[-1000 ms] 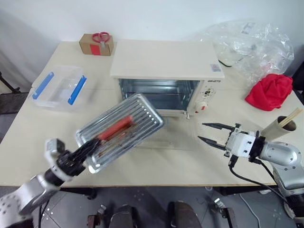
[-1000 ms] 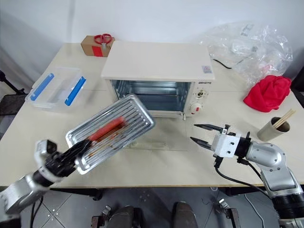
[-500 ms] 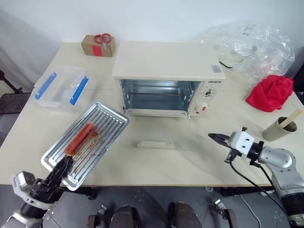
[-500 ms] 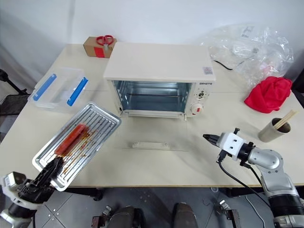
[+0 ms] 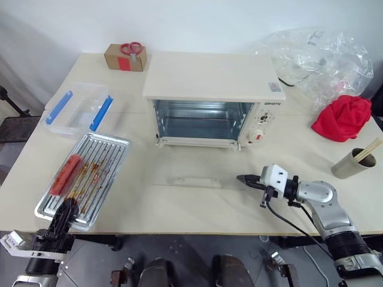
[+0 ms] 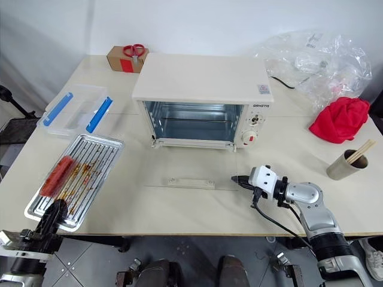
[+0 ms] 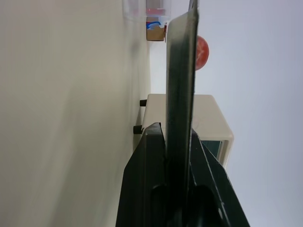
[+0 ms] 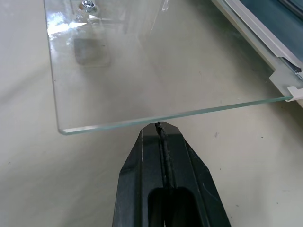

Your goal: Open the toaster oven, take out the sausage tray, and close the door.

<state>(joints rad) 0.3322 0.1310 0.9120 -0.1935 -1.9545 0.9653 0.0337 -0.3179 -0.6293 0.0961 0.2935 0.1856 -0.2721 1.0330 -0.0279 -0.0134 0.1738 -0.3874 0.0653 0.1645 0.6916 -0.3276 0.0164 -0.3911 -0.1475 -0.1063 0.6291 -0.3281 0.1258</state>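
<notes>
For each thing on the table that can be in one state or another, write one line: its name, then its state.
Toaster oven: empty inside.
Door: open, lying flat.
Sausage tray: out, at the table's front left, gripped at its near edge.
Left hand: shut on the tray.
Right hand: shut, empty, at the door's edge.
Plastic box: closed.

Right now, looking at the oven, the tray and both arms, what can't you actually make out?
- The sausage tray: whether it rests on the table or hangs above; the head views cannot settle it.
- Left wrist view: the tray seen edge-on, with only the sausage's end showing.
- The door: its glass is nearly invisible in the head views.
- Right fingers: whether they touch the glass edge is unclear.
</notes>
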